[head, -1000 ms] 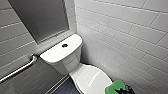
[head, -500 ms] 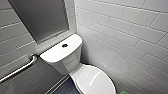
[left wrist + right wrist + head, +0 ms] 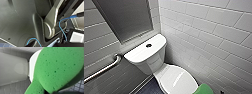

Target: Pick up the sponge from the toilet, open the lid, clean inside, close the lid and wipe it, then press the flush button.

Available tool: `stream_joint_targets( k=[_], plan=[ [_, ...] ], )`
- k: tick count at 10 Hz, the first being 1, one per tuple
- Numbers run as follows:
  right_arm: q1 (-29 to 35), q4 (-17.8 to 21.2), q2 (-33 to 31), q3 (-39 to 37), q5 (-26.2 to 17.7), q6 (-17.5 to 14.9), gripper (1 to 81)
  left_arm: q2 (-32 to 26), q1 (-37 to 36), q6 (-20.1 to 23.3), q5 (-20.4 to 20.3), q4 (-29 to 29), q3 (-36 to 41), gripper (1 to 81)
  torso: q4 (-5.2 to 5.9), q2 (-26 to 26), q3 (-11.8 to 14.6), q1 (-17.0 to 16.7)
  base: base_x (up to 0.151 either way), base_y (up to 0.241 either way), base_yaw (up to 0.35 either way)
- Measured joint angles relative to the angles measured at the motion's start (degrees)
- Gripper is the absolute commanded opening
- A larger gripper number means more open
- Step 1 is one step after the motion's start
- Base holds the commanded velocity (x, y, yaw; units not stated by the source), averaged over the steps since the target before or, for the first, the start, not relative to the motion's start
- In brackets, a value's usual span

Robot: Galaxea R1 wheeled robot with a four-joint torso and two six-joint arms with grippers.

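Observation:
The white toilet point(image 3: 176, 80) stands in the corner with its lid down. The flush button point(image 3: 148, 45) is a dark dot in the middle of the tank top. The green sponge point(image 3: 204, 89) pokes into the head view at the lower right, just right of the lid's front. In the right wrist view the sponge point(image 3: 57, 69) is very close and pinched narrow at its middle, where my right gripper point(image 3: 50, 92) is shut on it. It hovers in front of the toilet's lid point(image 3: 31, 65) and tank. The left wrist view looks at the robot's own body and blue cables.
A metal grab bar point(image 3: 101, 70) runs along the left wall beside the tank. A grey panel point(image 3: 124, 17) is set in the wall above it. White tiled wall point(image 3: 209, 37) closes in on the right. Dark floor point(image 3: 149, 88) shows left of the bowl.
The sponge at the lower edge of the head view has shifted slightly. The toilet and the camera hold still.

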Motion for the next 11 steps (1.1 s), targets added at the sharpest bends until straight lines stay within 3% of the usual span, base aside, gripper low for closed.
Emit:
stream_joint_targets(
  k=[3,5,11],
  plan=[
    [9.4,-1.0,6.1,-0.4,-4.2,-0.1,1.0,0.0,-0.2,0.0,0.0,0.0,0.0,81.1,0.00,0.0,0.0,0.0,0.000,0.000,0.000],
    [12.5,-1.4,13.0,-4.9,-8.0,0.1,1.0,0.0,-0.7,0.0,0.0,0.0,0.0,81.1,0.00,0.0,0.0,0.0,0.000,0.000,0.000],
    [18.6,-2.8,35.1,-32.7,-17.5,0.3,1.0,0.0,-0.7,0.0,0.0,0.0,0.0,81.1,0.00,0.0,0.0,0.0,0.000,0.000,0.000]
  ],
)
